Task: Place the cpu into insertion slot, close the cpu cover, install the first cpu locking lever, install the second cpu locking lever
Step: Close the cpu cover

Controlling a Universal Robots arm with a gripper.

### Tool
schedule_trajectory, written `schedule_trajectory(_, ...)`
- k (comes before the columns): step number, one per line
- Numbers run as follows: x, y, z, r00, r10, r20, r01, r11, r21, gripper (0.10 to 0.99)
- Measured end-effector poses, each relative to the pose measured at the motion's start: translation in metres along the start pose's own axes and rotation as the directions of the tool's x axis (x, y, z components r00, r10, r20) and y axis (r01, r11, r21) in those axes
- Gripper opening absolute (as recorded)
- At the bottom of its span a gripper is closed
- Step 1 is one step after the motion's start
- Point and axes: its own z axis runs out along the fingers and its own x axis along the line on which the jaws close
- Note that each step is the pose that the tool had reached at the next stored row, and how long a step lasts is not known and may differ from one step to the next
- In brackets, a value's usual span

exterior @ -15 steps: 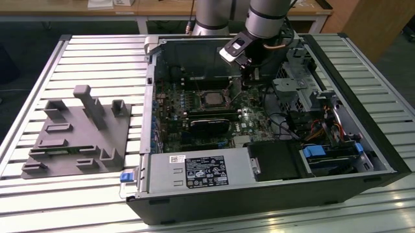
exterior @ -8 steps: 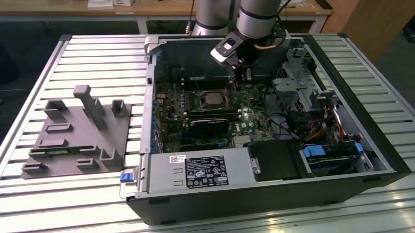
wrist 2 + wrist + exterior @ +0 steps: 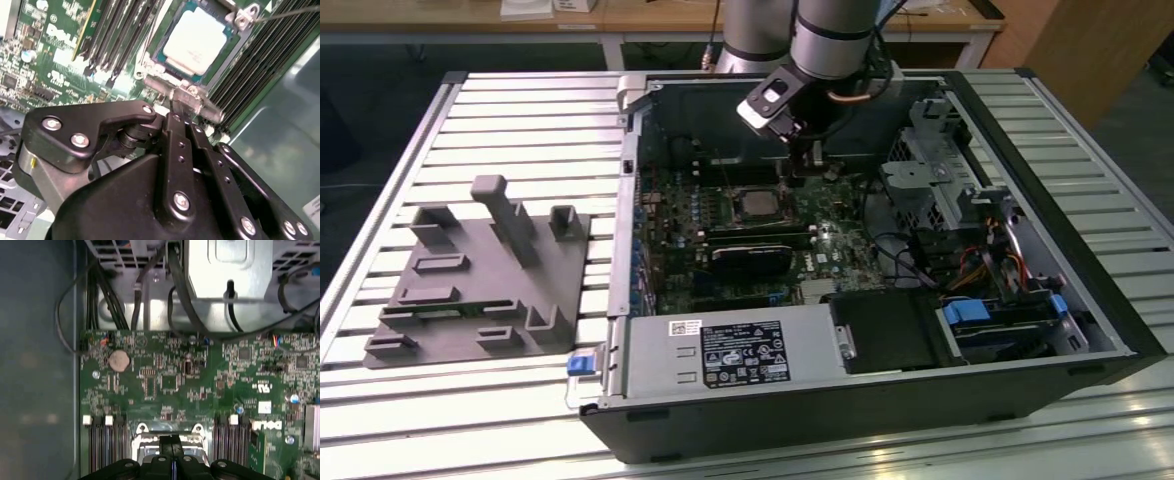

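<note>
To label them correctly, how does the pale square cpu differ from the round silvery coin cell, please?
The pale square metal-topped cpu is four-cornered; the round silvery coin cell is a disc. The cpu sits between long black slots; the coin cell sits near the green circuit board's corner. Both lie flat on it.

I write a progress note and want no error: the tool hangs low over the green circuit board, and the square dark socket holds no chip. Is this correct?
One part is wrong: the square dark socket with silvery rim holds the flat square chip with pale silver metal top, as the second wrist view shows. The tool does hang low over the green circuit board.
</note>
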Motion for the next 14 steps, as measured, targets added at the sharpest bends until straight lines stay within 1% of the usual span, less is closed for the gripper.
schedule_trajectory(6,0.0000,-0.0052,0.0002,1.0000,0.000,0.0000,0.000,1.0000,0.000,0.106)
schedule_trajectory(11,-0.0005,-0.0180,0.0021,1.0000,0.000,-0.0015,0.000,1.0000,-0.006,0.106)
schedule_trajectory(14,-0.0018,-0.0242,0.0046,1.0000,0.000,-0.0026,0.000,0.9999,-0.014,0.106)
